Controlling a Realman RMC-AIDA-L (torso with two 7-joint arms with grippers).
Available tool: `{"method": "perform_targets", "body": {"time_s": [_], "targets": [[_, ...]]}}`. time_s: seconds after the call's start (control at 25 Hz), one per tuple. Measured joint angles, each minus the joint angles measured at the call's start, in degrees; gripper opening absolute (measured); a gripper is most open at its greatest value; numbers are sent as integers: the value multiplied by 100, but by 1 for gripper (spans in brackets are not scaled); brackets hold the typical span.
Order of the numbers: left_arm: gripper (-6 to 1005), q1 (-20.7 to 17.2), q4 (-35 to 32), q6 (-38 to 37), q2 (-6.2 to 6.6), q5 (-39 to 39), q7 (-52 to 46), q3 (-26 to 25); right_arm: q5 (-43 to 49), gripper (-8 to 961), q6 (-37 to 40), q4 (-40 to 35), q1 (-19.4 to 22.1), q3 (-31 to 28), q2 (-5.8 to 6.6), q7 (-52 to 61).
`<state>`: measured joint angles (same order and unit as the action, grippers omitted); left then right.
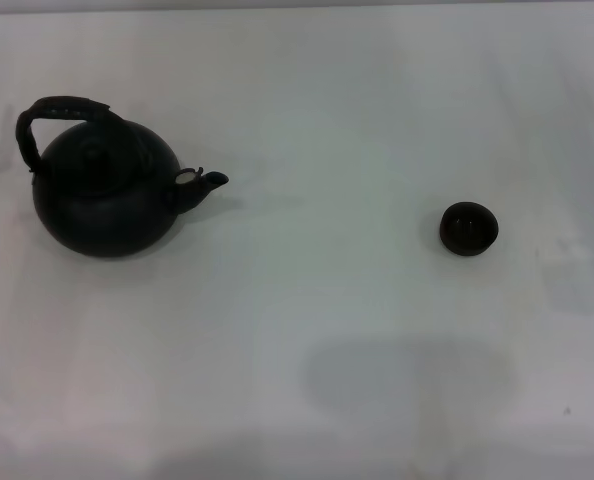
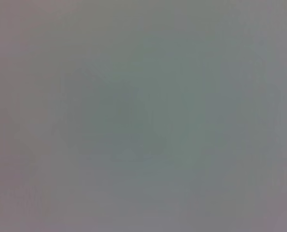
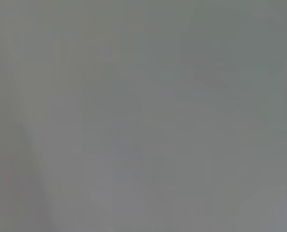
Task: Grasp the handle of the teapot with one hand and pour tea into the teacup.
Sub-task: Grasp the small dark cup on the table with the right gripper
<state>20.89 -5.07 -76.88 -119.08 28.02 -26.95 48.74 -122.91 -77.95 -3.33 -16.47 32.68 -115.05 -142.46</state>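
Observation:
A round matte black teapot (image 1: 105,200) stands upright on the white table (image 1: 317,330) at the left in the head view. Its short spout (image 1: 209,183) points right, toward the teacup. The arched handle (image 1: 61,112) with a brownish wrapped top loops over the body and knobbed lid. A small dark handleless teacup (image 1: 469,228) sits well to the right, far apart from the teapot. Neither gripper nor arm shows in the head view. Both wrist views show only a blank grey surface.
A faint shadow lies on the table near the front middle (image 1: 407,385). The table's far edge runs along the top of the head view (image 1: 297,6).

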Motion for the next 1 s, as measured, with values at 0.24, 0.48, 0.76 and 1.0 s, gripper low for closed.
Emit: {"method": "perform_targets", "body": {"time_s": [0.24,0.48,0.76,1.0], "targets": [[800,47,47,29,-11,-35,10,-13,4,842,62,-31,-36,5,0,-13],[800,73,68,56,-22,-63,9,-34,22,843,195,-35,-49,28,1,-48],[801,176,96,61,-36,-64,-3,-41,-76,844,143,299,20,-742,-3,378],[801,215,163,64,-37,-70,-50,-40,588,844,428,-687,35,-178,80,955]]}}
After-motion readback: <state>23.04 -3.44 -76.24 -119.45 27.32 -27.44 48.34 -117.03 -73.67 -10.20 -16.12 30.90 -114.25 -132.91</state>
